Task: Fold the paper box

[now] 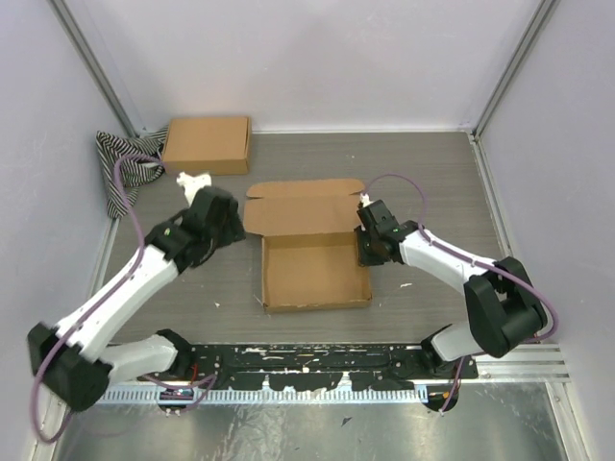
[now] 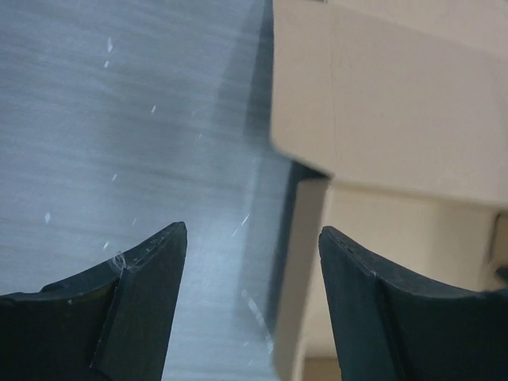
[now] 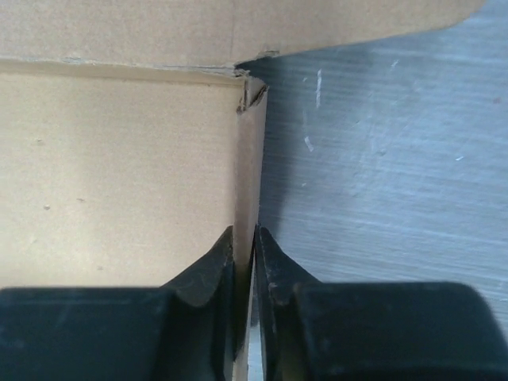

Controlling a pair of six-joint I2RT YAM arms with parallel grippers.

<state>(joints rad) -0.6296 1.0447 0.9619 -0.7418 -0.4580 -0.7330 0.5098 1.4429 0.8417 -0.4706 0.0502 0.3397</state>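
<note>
Item: paper box, centre of worktop, lid flat behind. My right fingers pinch its right wall, probably to steady it; left fingers spread beside the left wall.

The top view looks down over the whole surface. Both wrist views sit close against the paper box.

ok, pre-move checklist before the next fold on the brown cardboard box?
1. Right fingers pinching right wall of the brown cardboard mailer box: ok.
2. Left fingers gripping left wall: not ok, open, beside the wall.
3. Lid open, lying back: ok.
4. Second closed brown cardboard box apart, far-left corner: ok.
5. Side walls locked: cannot tell.
</note>
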